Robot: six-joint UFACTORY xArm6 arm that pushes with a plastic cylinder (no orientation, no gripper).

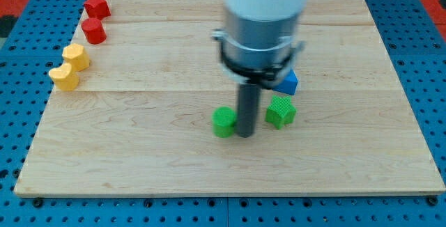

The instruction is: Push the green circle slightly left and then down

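Bystander blocks on a pale wooden board (139,150) — none of them the target.

At ten o'clock sit two red blocks, a star-like one (97,6) above a rounder one (93,30); below them, near nine o'clock, two yellow blocks (76,57) (64,76) touch. Just right of centre — a ridged green block (281,111), with a blue block (288,82) just above it, partly hidden.
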